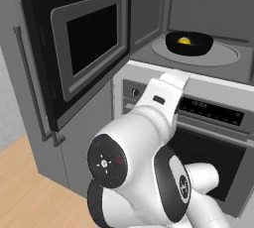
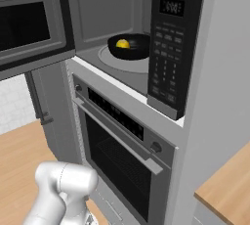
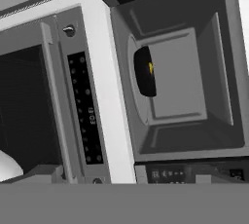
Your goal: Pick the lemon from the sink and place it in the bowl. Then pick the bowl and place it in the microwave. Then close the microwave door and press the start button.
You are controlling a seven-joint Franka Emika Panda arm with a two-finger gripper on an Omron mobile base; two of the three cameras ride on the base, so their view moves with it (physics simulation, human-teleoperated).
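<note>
Fingers: we cannot make them out in any view, but we read them as spread wide with nothing between them, since the bowl (image 1: 189, 43) sits alone inside the microwave (image 1: 198, 28) and nothing is carried.

The bowl rests on the round turntable plate (image 1: 225, 56), roughly centred, which we judge lets it clear the walls when the plate turns. Inside it lies the lemon (image 1: 184, 40), a yellow spot against the black; from the hand view we catch just a sliver of the fruit over the bowl's rim.

The microwave door (image 1: 79, 43) stands swung fully out to the left, leaving the cavity open. The control strip (image 2: 171, 43) sits on the right of the cavity. Below is the oven (image 2: 122, 150), shut.

We judge loading done; the door and start button remain.
</note>
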